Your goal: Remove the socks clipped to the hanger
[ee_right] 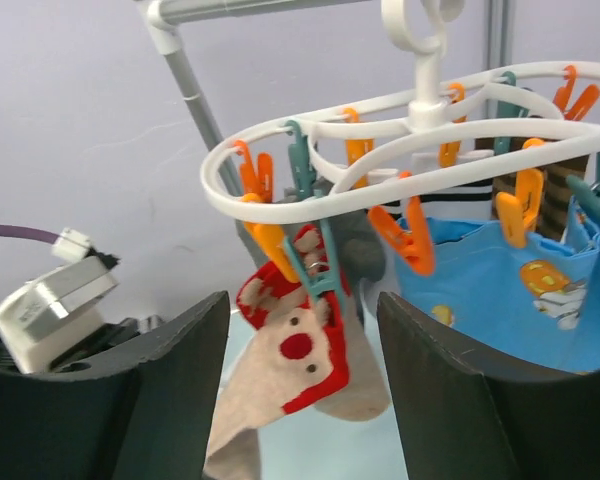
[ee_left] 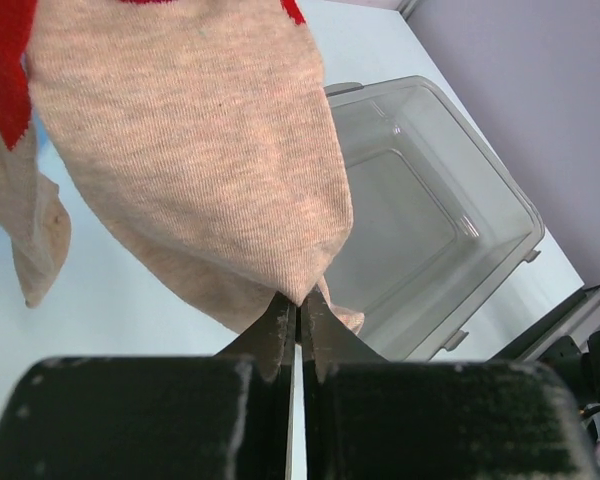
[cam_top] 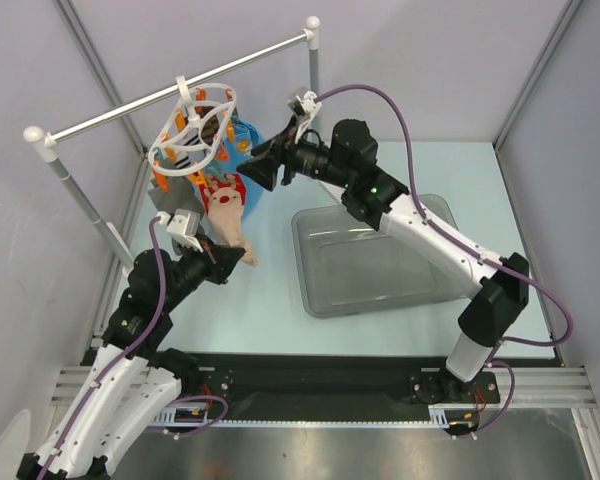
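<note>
One white plastic ring hanger (ee_right: pixel 380 150) clips several socks: beige-red sock (ee_left: pixel 200 150), grey sock (ee_right: pixel 365 262), brown-striped sock (ee_right: pixel 578 180), blue sock. One clear plastic bin (cam_top: pixel 380 255) stands apart. Left gripper (ee_left: pixel 298 320) pinches beige-red sock's tip; right gripper (ee_right: pixel 302 310) parted, holding nothing.

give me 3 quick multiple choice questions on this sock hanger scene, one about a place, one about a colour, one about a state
1. What does the hanger hang from?
A. the white rail
B. a ceiling hook
C. a door handle

2. What colour is the trim on the beige sock?
A. green
B. red
C. black

3. What state is the left gripper in?
A. wide open
B. shut on nothing
C. shut on the beige sock's lower tip

Answers:
1 A, the top view shows the hanger's hook looped over the rail.
2 B, both wrist views show red edging on the beige knit.
3 C, the left wrist view shows the jaws pressed together with the sock's tip pinched between them.
</note>
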`<act>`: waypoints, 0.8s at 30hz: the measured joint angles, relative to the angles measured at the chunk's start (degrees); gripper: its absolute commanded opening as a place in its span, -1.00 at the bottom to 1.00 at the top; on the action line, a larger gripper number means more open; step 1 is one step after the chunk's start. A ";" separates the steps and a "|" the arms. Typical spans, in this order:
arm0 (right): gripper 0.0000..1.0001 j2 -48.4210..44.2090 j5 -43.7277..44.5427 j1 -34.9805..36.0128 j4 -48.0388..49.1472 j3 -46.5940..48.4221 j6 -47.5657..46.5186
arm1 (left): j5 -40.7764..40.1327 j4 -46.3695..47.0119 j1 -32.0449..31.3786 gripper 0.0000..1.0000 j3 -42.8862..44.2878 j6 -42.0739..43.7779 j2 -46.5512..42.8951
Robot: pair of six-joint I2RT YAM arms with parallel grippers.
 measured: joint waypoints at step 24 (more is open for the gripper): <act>0.44 16.28 -3.37 2.51 -5.66 16.44 -13.70 | 2.62 0.04 0.00 -1.00 0.00 1.01 -0.02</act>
